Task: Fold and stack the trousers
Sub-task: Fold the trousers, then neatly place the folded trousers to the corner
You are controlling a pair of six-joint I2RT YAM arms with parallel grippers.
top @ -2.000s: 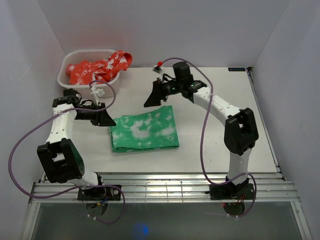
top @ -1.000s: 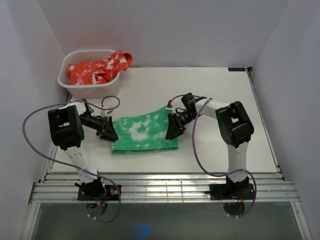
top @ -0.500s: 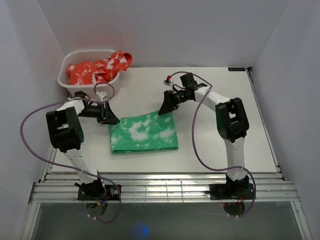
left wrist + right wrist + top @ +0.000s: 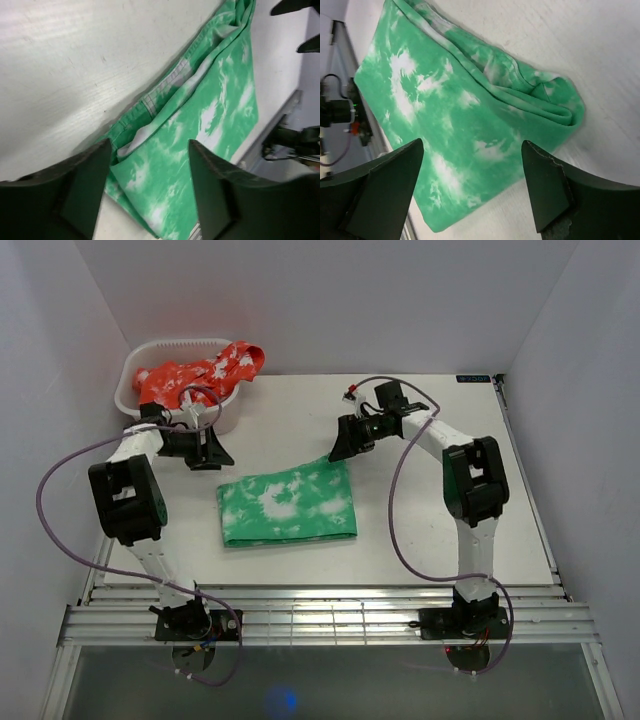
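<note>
Your trousers lie folded into a flat green rectangle near the middle of the counter, between the two arms. Your left claw hangs just off the fold's far left corner, jaws spread with nothing between them. Its wrist view shows the layered edge of the fabric below the gap. Your right claw hangs by the far right corner, likewise spread wide and gripping nothing, with the rounded fold of cloth beneath it. Behind the left claw, a white basket holds a red cloth.
</note>
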